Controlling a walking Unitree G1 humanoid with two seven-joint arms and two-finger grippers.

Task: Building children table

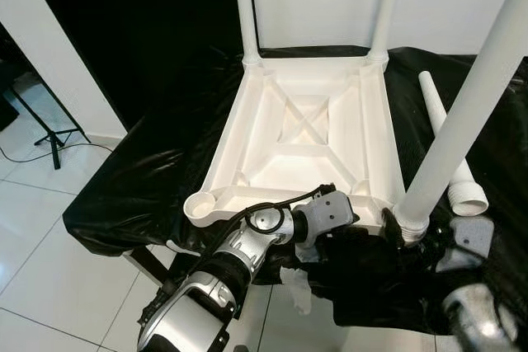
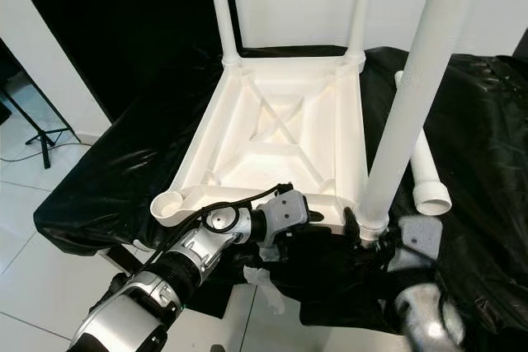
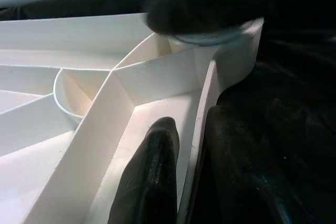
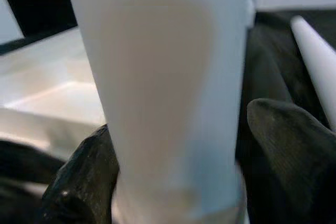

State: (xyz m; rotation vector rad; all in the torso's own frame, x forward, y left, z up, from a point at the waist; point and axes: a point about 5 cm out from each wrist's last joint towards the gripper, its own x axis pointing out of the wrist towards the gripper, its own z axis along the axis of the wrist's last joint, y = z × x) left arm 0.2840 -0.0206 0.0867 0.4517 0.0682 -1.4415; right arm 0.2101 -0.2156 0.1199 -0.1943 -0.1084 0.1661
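White children table (image 1: 305,133) lies upside down on black-draped tabletop (image 1: 132,195). Left end effector (image 3: 184,182) pinches its near rim wall. Right end effector (image 4: 178,161) grips the leg (image 1: 462,113) upright in the near-right corner socket. Spare leg (image 1: 450,150) lies right.

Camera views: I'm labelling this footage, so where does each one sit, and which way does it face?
Left eye view: head camera, looking down at the upturned white table top; left arm's gripper at its near rim.
Right eye view: same head camera's other eye, same scene; right gripper at the leg.
Left wrist view: along its fingers, straddling the rim.
Right wrist view: along its fingers around the leg.
Both eye views share a loose leg on black cloth.
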